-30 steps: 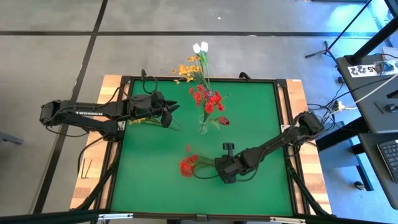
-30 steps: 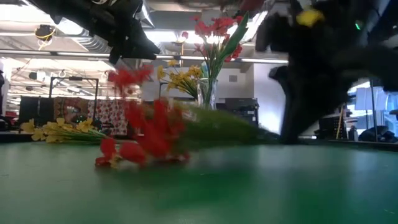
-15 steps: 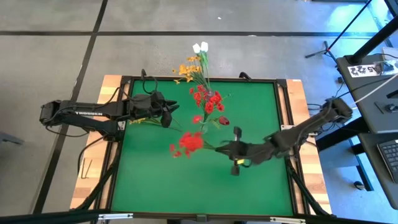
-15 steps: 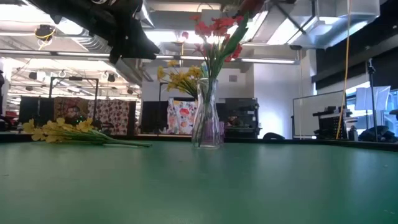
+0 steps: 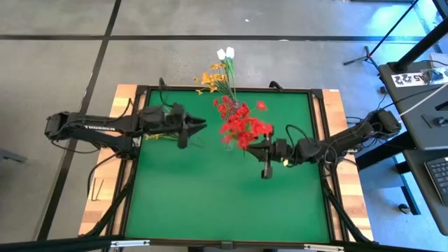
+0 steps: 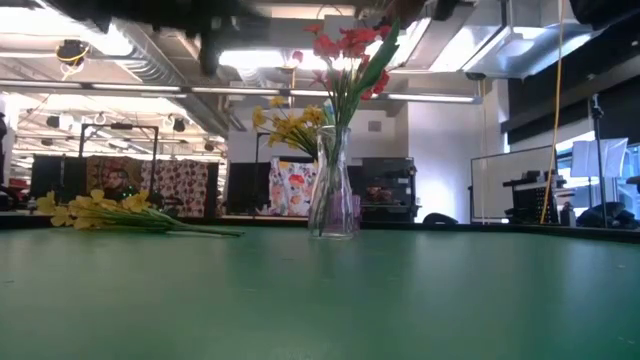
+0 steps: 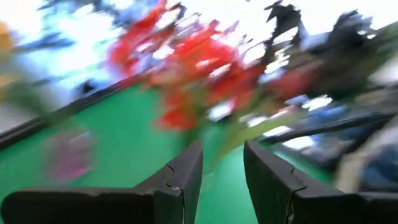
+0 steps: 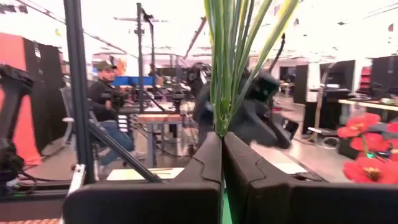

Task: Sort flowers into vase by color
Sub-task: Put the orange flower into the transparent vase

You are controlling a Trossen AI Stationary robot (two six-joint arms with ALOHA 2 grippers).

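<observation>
2 vases [image 6: 332, 190]; right tool [image 5: 253, 147] clamps 1 red bunch [image 5: 241, 127]; left tool [image 5: 199, 125] partly open, empty.

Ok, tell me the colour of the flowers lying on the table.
Yellow flowers, clearest in the low view.

White letters on the left arm [image 5: 98, 128], seen from above, read "TROSSEN". Nothing else in any view carries lettering clear enough to read.

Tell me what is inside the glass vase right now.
The vase holds green stems topped by red flowers. From above, the red bunch carried by the right gripper covers the vase mouth.
</observation>
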